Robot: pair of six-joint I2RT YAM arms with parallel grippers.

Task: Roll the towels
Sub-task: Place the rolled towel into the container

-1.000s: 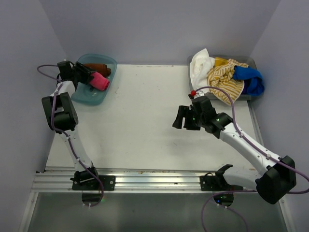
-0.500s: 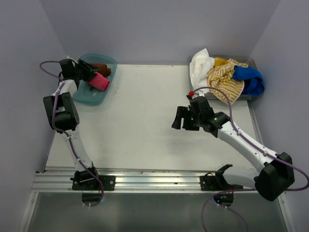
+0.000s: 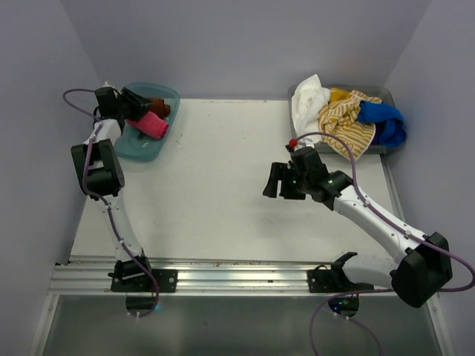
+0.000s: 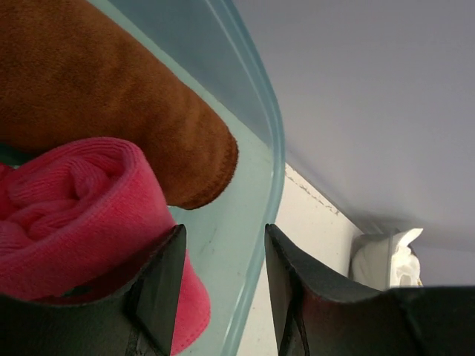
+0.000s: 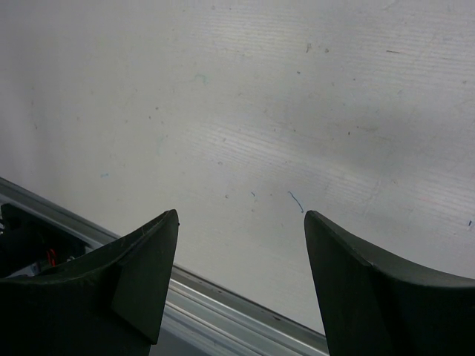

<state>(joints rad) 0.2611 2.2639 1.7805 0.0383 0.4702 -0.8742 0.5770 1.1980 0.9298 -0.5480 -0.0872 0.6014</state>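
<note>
Now your left gripper [image 4: 223, 245] sits half-parted and empty beside the pink roll [image 4: 74, 215] in the tray [image 4: 274, 148] at ten o'clock; contact's hidden. Right gripper [image 5: 241, 219] gapes wide over table [image 5: 260, 89]; loose towels [image 3: 345, 119] at two.

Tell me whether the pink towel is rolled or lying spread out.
Rolled. The left wrist view shows the pink towel with its layers coiled at one end, lying in the teal tray beside the brown towel.
</note>
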